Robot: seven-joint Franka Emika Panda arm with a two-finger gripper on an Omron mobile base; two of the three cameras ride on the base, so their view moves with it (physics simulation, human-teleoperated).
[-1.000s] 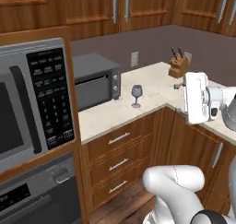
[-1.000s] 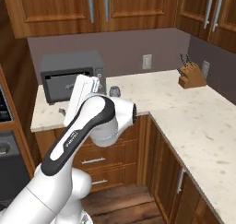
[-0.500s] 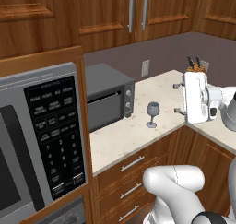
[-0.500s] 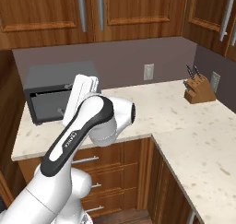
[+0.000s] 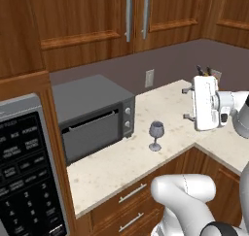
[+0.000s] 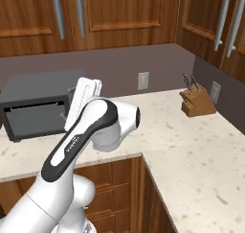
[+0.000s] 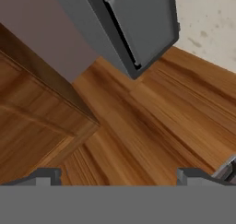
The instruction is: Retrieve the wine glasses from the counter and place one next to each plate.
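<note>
Currently the hand (image 5: 187, 104) is held spread wide, nothing gripped, raised above the desk (image 5: 170, 104). One wine glass (image 5: 155, 135) is seen upright on the desk, below the hand and off to its left in the left base view, well apart from it. The glass is flanked by a grey toaster oven (image 5: 92, 116) on the side away from the hand. A knife block (image 6: 197, 102) is placed beyond the hand, by the wall.

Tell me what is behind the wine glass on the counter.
Behind the small grey stemmed wine glass stands a dark grey toaster oven against the purplish wall with a white outlet. Its bowl's contents cannot be seen.
</note>
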